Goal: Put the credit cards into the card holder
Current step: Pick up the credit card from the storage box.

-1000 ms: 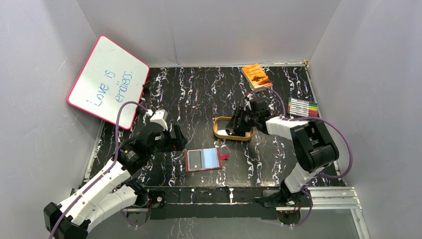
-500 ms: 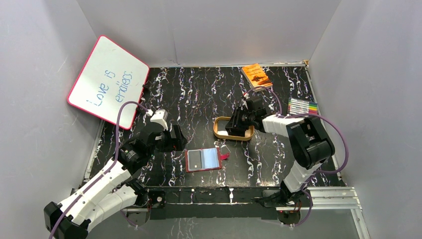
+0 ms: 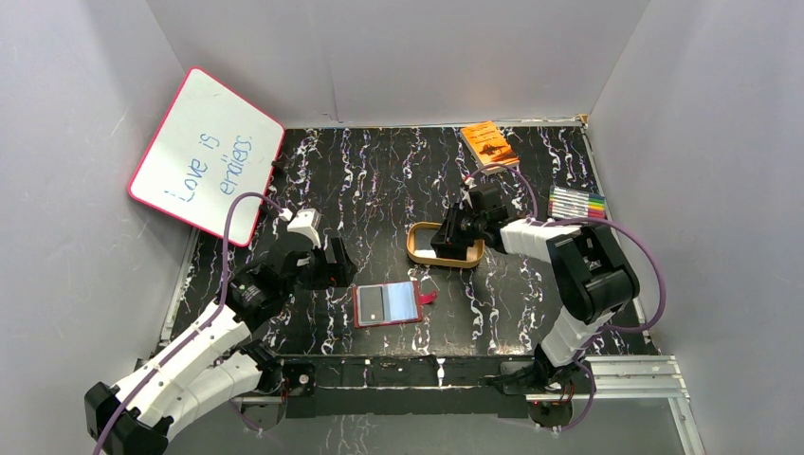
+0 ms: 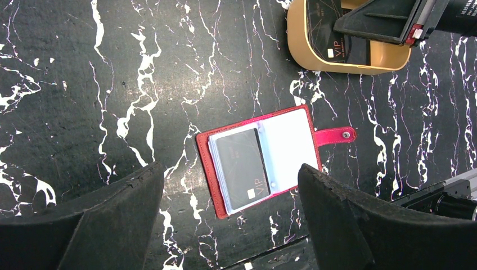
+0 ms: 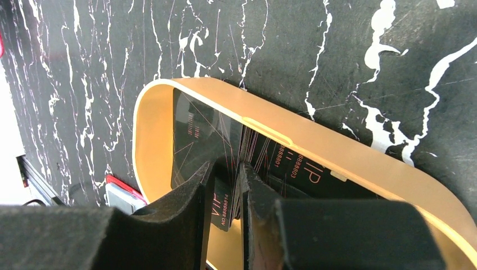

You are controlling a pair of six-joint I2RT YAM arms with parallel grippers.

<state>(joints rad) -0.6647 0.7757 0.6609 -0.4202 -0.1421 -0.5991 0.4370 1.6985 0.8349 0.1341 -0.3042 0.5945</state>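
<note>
The dark red card holder (image 3: 387, 303) lies open near the table's front edge. In the left wrist view the card holder (image 4: 205, 163) has one black credit card (image 4: 242, 166) in its left sleeve and its snap tab (image 4: 334, 135) out to the right. Several more black credit cards (image 5: 194, 126) lie in the gold oval tray (image 5: 315, 140). My right gripper (image 5: 225, 169) reaches into that tray and is closing on a black card (image 5: 222, 211). My left gripper (image 4: 230, 216) is wide open and empty, hovering behind and left of the holder.
An orange book (image 3: 489, 144) lies at the back. A pack of coloured markers (image 3: 576, 203) lies at the right. A whiteboard (image 3: 207, 155) leans on the left wall. The gold tray (image 3: 423, 248) sits just behind and right of the holder.
My right gripper has shifted slightly back and left over the tray. The left arm, the card holder and the tray have not moved.
</note>
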